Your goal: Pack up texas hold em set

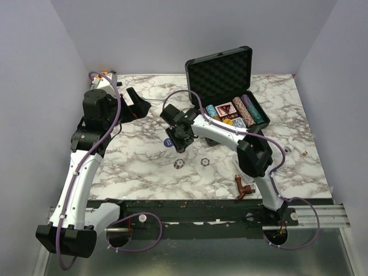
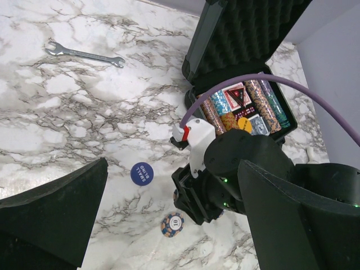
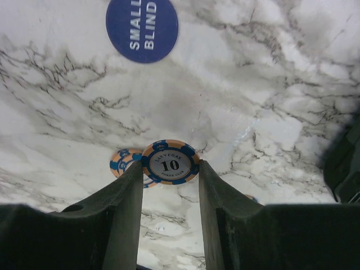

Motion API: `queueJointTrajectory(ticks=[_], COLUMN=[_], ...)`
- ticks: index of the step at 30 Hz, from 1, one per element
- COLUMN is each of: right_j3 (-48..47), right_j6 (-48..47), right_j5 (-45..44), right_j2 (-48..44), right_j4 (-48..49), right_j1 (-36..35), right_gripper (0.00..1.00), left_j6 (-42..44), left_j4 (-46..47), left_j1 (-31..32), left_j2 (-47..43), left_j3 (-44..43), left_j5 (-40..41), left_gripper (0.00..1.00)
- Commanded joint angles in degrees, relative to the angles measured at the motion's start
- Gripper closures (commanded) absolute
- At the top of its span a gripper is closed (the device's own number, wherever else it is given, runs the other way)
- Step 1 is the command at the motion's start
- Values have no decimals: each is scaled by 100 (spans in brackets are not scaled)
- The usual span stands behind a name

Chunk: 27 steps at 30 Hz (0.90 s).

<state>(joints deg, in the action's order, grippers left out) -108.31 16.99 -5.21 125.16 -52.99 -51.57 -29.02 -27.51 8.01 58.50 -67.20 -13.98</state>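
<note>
The black case (image 1: 221, 72) stands open at the back, its lid up, with rows of striped chips (image 1: 244, 111) and a red card deck (image 1: 225, 108) in its base. My right gripper (image 3: 170, 166) is shut on the rim of a blue-and-orange "10" poker chip (image 3: 170, 162) and holds it just above the table. Below it lie another "10" chip (image 3: 120, 162) and the blue "small blind" disc (image 3: 142, 29). Two loose chips (image 1: 179, 163) (image 1: 204, 161) rest on the marble. My left gripper (image 1: 135, 106) hangs open and holds nothing at the back left.
A metal wrench (image 2: 84, 54) lies on the marble table (image 1: 144, 167) at the back left. A brown pipe fitting (image 1: 242, 187) sits near the front edge by the right arm. A small brass part (image 1: 300, 153) lies at the right.
</note>
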Motion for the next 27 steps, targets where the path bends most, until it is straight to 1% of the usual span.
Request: queueJointTrajectory(ticks=[1, 10, 15, 21, 25, 27], right_j3=[426, 695, 647, 611, 548, 518], right_j6=[166, 427, 425, 406, 398, 400], right_j5=[223, 286, 218, 168, 188, 278], right_j2=[-250, -306, -225, -169, -120, -152], right_j4=[82, 269, 194, 188, 169, 172], right_j1=[-201, -459, -498, -505, -519, -517], right_gripper=[92, 91, 85, 68, 49, 42], left_j6=[-16, -43, -43, -43, -43, -44], left_j4=[44, 63, 71, 72, 70, 70], left_j1=[25, 25, 25, 25, 25, 26], left_j2=[-7, -5, -5, -21, -14, -25], left_j3=[-108, -91, -84, -92, -92, -92], left_j5=[-83, -105, -114, -105, -114, -111], left_gripper=[2, 2, 2, 1, 2, 2])
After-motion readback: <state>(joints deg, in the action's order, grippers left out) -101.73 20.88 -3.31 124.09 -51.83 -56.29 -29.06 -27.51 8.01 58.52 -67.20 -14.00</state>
